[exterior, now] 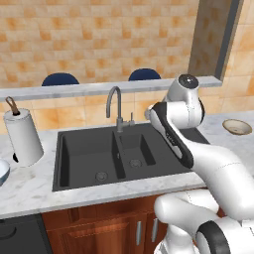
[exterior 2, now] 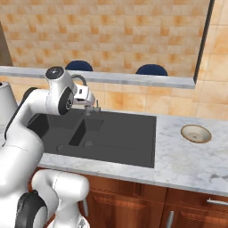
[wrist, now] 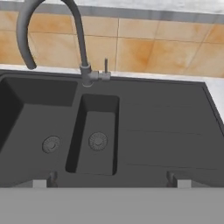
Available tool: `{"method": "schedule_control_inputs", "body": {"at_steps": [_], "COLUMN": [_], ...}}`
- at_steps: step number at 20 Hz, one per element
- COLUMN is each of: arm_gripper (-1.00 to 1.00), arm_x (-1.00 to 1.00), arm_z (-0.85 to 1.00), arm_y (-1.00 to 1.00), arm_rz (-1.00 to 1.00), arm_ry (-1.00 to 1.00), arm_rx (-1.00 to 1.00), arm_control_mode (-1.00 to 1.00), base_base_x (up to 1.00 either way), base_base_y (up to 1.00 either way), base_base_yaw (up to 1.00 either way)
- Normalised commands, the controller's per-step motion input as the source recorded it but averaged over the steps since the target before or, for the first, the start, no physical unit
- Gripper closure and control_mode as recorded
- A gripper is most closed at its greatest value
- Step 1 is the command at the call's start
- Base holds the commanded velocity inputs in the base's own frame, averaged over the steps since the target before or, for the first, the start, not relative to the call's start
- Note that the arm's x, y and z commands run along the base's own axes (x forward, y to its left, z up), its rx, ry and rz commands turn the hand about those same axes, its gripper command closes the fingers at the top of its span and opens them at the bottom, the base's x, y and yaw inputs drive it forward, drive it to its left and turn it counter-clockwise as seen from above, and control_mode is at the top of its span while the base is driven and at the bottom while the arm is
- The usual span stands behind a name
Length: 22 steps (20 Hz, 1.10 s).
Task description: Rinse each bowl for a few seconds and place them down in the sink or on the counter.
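The tool (wrist: 109,179) hangs with jaws spread wide and nothing in them above the sink (wrist: 144,131). The tan bowl (exterior 2: 196,133) sits well right on the counter (exterior 2: 187,164); the blue bowl (exterior: 2,171) is cut off at left.

Glossy white rounded arm (exterior: 213,163) segments, dark grey joint bands, grey-capped elbow, small pale grey finger tips (wrist: 175,178)

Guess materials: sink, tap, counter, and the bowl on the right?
Sink: matte dark grey, likely composite; no gloss.
Tap: grey, looks like brushed metal; soft sheen.
Counter: white-grey veined, looks like marble, though possibly imitation.
Bowl: tan with a darker brown rim, probably glazed ceramic; too small to be sure.
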Motion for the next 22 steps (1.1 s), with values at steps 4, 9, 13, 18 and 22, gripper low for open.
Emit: {"method": "schedule_control_inputs", "body": {"at_steps": [4,9,13,18,22], "arm_gripper": [-1.00,-1.00,-1.00,-1.00,-1.00], "arm_x": [0.35,0.29,0.22,0.24,0.31], "arm_z": [-0.15,-0.19,-0.23,-0.20,-0.16], "arm_y": [0.01,0.04,0.04,0.02,0.00], "arm_rz": [0.00,0.00,0.00,0.00,0.00], "arm_ry": [-0.04,-0.06,-0.05,-0.03,0.00], "arm_rx": [0.00,0.00,0.00,0.00,0.00], "arm_control_mode": [-1.00,-1.00,-1.00,-1.00,-1.00], "base_base_x": [0.00,0.00,0.00,0.00,0.00], "base_base_y": [0.00,0.00,0.00,0.00,0.00], "base_base_yaw": [0.00,0.00,0.00,0.00,0.00]}}
